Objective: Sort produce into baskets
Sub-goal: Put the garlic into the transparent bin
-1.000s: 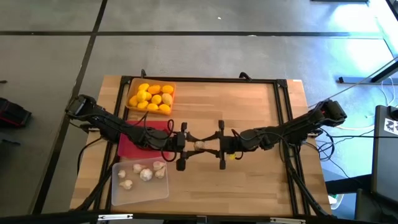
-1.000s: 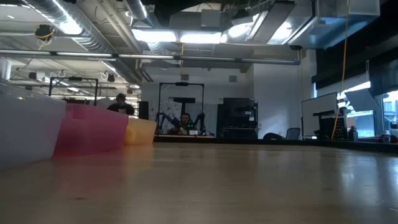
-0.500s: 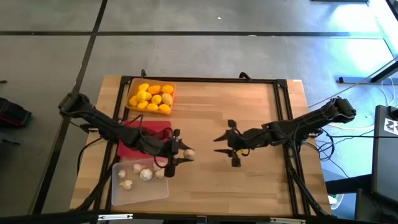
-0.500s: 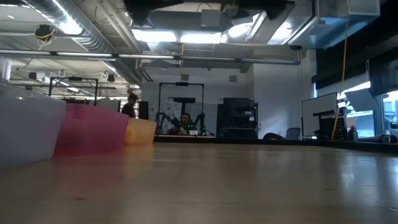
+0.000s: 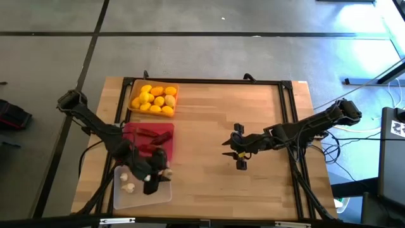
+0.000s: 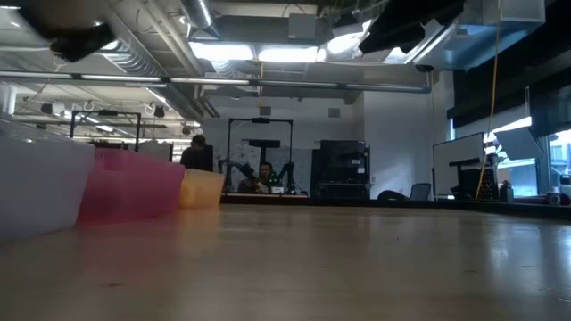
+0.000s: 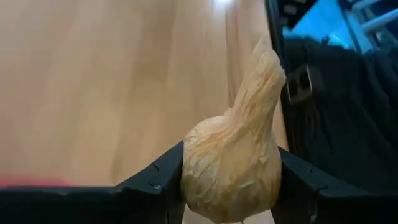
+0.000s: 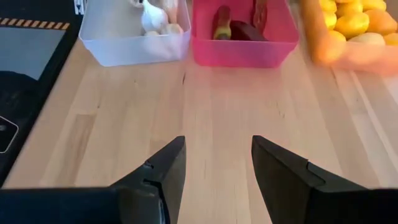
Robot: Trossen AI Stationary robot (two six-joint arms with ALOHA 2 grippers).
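My left gripper [image 5: 154,177] clamps a garlic bulb [image 7: 231,165] over the clear basket [image 5: 142,190] at the table's near left. My right gripper [image 8: 214,165] hangs mid-table, fingers parted and holding nothing, facing the three baskets.

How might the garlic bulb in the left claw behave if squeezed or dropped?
The garlic bulb, clamped in the left claw, looks papery, so probably light and its skin may flake. Its rounded body suggests it could roll a little; the tapered stem might stop that.
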